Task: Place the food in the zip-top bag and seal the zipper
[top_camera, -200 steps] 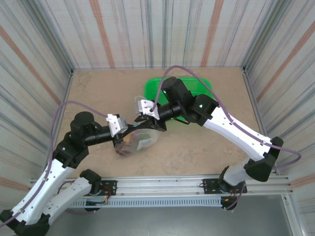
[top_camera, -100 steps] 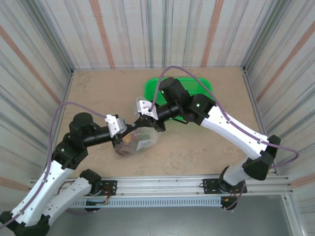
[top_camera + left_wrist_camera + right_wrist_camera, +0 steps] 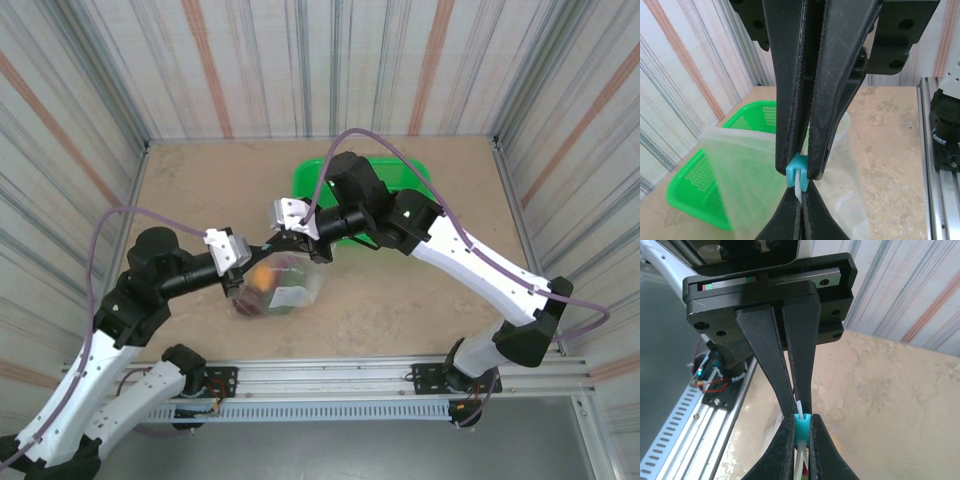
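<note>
The left gripper and right gripper both pinch tight on the zip-top bag. The food sits inside. The green basket is at 1 o'clock.

You had bright, even overhead light in the top view, with only soft shadows on the table. Up close, the left gripper and right gripper read dark and slightly soft in your wrist views; no glare.

This looks like a robotics lab test cell. A bare beige table is boxed in by striped panel walls. The left arm and right arm are bolted to an aluminium rail at the table's near edge. Purple cables loop off them.
</note>
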Available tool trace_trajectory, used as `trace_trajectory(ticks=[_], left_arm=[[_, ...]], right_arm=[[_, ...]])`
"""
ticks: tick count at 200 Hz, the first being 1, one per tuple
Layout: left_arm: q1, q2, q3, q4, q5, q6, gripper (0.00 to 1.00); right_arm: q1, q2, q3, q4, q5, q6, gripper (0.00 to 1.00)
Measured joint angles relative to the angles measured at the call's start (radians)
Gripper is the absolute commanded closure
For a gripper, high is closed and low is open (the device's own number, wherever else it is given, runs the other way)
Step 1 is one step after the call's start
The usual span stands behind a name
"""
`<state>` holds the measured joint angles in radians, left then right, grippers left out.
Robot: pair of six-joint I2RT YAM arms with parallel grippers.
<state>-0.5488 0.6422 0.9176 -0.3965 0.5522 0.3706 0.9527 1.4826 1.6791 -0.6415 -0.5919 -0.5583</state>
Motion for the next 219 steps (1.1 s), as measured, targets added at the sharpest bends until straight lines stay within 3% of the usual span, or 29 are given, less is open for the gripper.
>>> trace_trajectory(ticks=[75, 219], left_arm=[[-0.001, 0.0, 0.044, 0.026, -0.066, 0.0, 1.0], [0.012, -0.083, -0.029, 0.066, -0.225, 0.0, 1.0]], right_arm=[[0.005, -0.001, 0.06, -0.016, 0.074, 0.002, 1.0], [-0.168, -0.169, -0.225, 0.083, 0.082, 0.103, 1.0]])
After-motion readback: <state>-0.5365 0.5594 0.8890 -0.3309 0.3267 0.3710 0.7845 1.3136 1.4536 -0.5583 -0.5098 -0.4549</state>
